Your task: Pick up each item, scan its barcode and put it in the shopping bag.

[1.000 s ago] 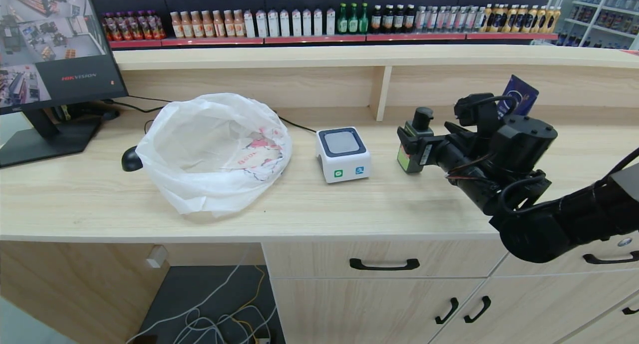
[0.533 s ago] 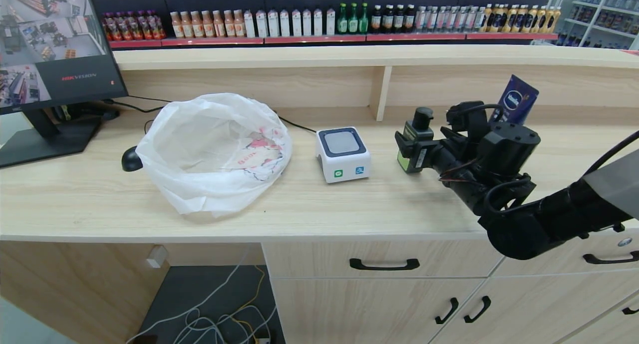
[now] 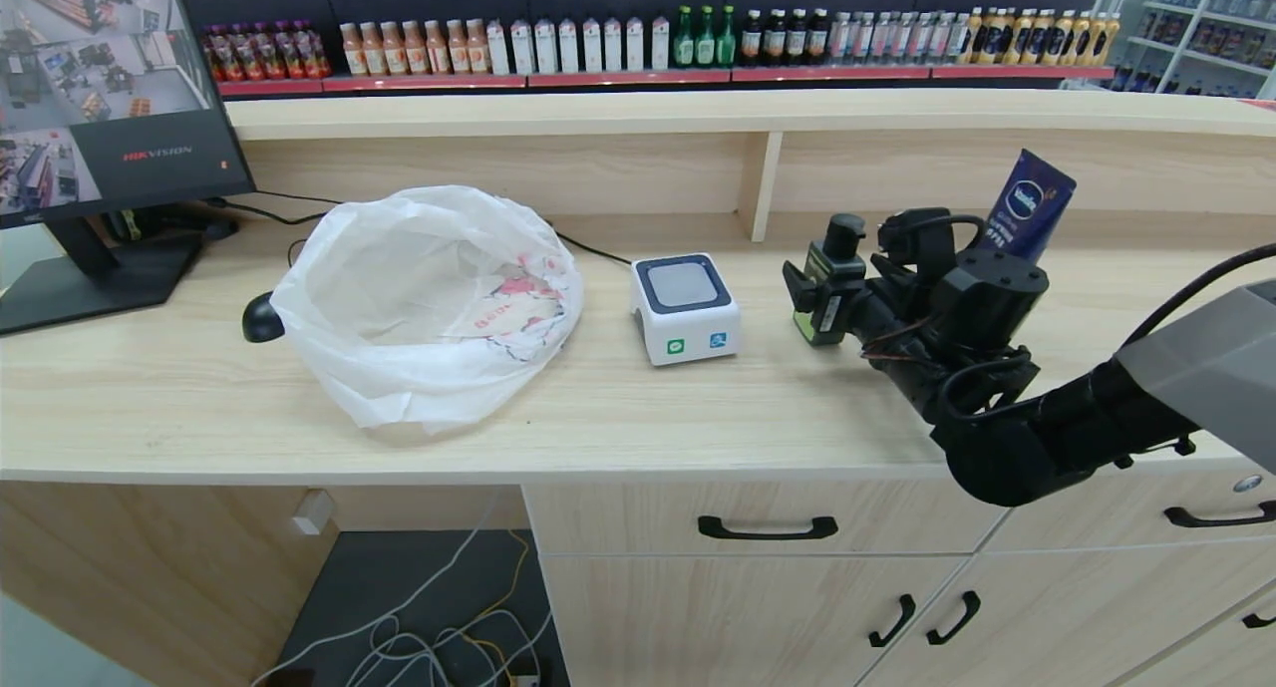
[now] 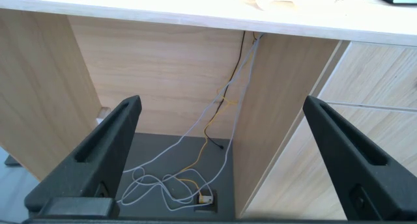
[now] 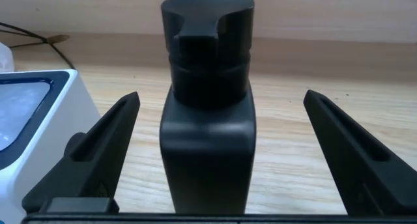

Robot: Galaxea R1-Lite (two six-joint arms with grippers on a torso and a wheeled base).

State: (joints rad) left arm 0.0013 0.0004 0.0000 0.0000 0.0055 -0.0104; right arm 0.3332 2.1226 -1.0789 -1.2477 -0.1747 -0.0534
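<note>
Standing upright on the wooden counter (image 3: pixel 648 418), the dark flip-cap bottle (image 3: pixel 832 258) is waiting just right of the white barcode scanner (image 3: pixel 685 306), apart from it. The right gripper (image 3: pixel 817 298) is straddling the bottle's body. The right wrist view is showing its fingers (image 5: pixel 104 152) spread wide, with a gap on each side, so they are not yet touching the bottle.

Over the last second the right arm has been sliding left toward the bottle, bringing the fingers farther around it, while the bottle itself has been staying put. That shift is also uncovering more of the blue tube (image 3: pixel 1027 203) leaning against the far wall of the counter. It appears the approach is finishing and the squeeze is coming next, with the scan and bagging still undone.

Farther left, the white shopping bag (image 3: pixel 429 303) is lying open. The left gripper (image 4: pixel 221 103) is hanging below the counter edge with its fingers apart, above loose cables (image 4: pixel 195 165) on the floor.
</note>
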